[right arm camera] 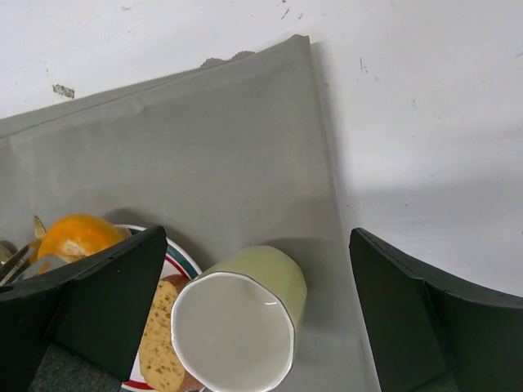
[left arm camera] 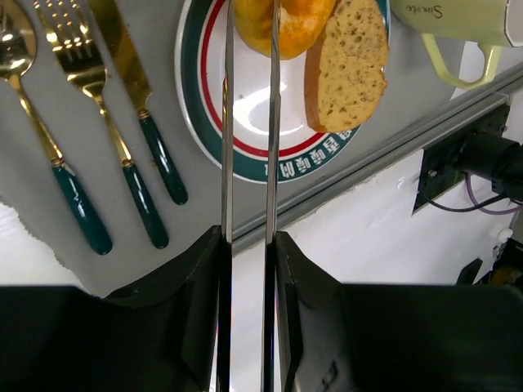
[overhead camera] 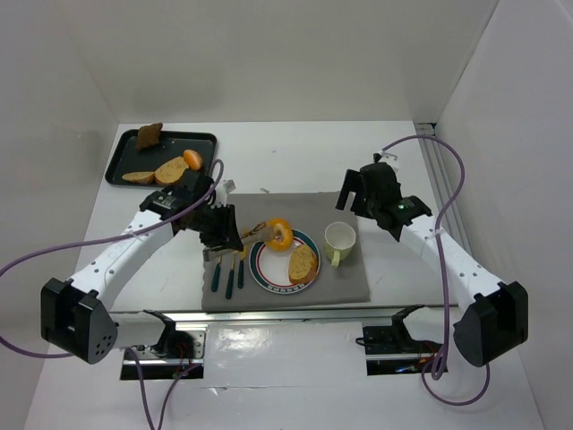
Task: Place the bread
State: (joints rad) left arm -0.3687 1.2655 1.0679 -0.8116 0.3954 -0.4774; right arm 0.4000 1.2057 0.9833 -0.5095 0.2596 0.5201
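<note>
My left gripper [overhead camera: 219, 228] is shut on a pair of metal tongs [left arm camera: 249, 163], whose two thin blades reach over the striped plate [overhead camera: 269, 273]. The tong tips pinch an orange bun [overhead camera: 279, 234] just above the plate; it also shows in the left wrist view [left arm camera: 286, 20]. A brown bread slice [overhead camera: 303, 262] lies on the plate's right side, and also shows in the left wrist view [left arm camera: 347, 69]. My right gripper [overhead camera: 363, 193] is open and empty, above and behind a pale green cup [right arm camera: 237, 327].
A black tray [overhead camera: 121, 161] at the back left holds bread slices [overhead camera: 166, 172], a dark piece [overhead camera: 149, 134] and another orange bun [overhead camera: 192, 159]. Spoon, fork and knife [left arm camera: 131, 73] lie left of the plate on the grey mat [overhead camera: 286, 210]. The cup [overhead camera: 339, 239] stands right of the plate.
</note>
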